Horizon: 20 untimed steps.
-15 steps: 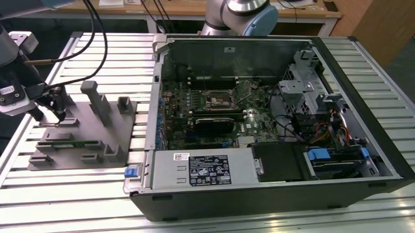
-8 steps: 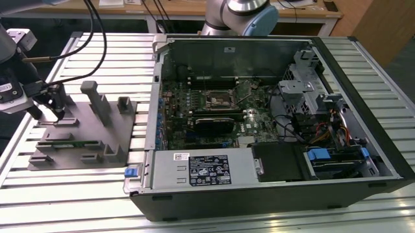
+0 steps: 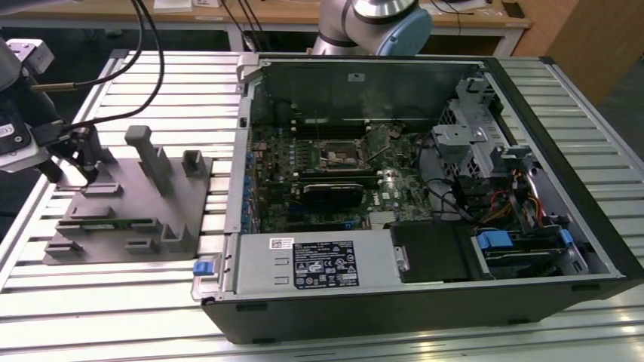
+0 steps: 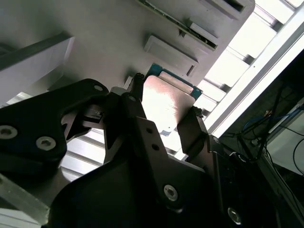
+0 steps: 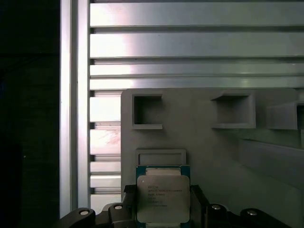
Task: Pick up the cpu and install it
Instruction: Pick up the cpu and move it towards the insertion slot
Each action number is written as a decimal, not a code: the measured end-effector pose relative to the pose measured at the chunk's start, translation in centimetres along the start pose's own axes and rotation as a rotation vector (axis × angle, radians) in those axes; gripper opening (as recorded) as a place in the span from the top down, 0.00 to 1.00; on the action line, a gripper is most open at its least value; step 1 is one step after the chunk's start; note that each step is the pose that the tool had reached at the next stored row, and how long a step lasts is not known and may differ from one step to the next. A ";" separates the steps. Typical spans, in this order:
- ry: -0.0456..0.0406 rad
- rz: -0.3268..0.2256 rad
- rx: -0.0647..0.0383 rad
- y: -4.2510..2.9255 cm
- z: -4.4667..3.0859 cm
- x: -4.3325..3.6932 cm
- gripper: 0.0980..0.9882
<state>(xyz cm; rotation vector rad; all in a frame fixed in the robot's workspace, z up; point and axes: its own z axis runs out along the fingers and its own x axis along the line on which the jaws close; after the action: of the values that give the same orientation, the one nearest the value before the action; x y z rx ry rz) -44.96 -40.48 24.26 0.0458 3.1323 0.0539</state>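
You have one cpu [image 5: 163, 199] to watch, and it sits between the two fingers [image 4: 190, 128] of your single pincer [image 5: 163, 191]. In both wrist views the fingers press against its opposite edges, so the pincer is closed narrow around the chip. Its silvery top faces the first wrist camera, with a blue-green border showing at the rim. I cannot tell whether the chip is already lifted clear or is touching the fixture beneath it. In the exterior view the pincer [image 3: 72, 175] hangs over the one grey plastic fixture [image 3: 131, 204] at that view's left, on the slatted metal counter [image 3: 121, 302]. Just beyond the chip, the first wrist view shows one shallow rectangular recess [image 5: 160, 156], then two full square pockets, one [image 5: 147, 111] beside the other [image 5: 232, 111], with part of a third at the picture's edge. One tall upright post rises from the fixture close to the pincer. One open computer case [image 3: 423, 309] lies at the exterior view's right, well apart from the chip. Its raised side wall [image 3: 241, 151] stands between the fixture and the motherboard [image 3: 332, 181]. On that board you can see one black square socket [image 3: 339, 156], and nearer the camera one long grey box [image 3: 312, 260] with a white label.
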 end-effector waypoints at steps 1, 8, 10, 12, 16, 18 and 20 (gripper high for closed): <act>0.0000 0.000 0.000 0.01 -0.11 0.00 0.50; 0.0000 0.000 0.000 0.06 -0.88 -0.01 0.50; 0.0000 0.000 0.000 0.08 -1.08 -0.01 0.50; -0.0001 0.000 0.000 0.10 -1.29 -0.01 0.50; 0.0001 0.000 0.000 0.13 -1.73 -0.01 0.50; 0.0000 0.000 0.000 0.15 -1.94 -0.01 0.50; 0.0000 0.000 0.000 0.17 -2.14 -0.01 0.50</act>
<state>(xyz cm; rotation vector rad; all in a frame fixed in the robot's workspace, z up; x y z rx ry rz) -44.96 -40.38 26.41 0.0459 3.1323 0.0539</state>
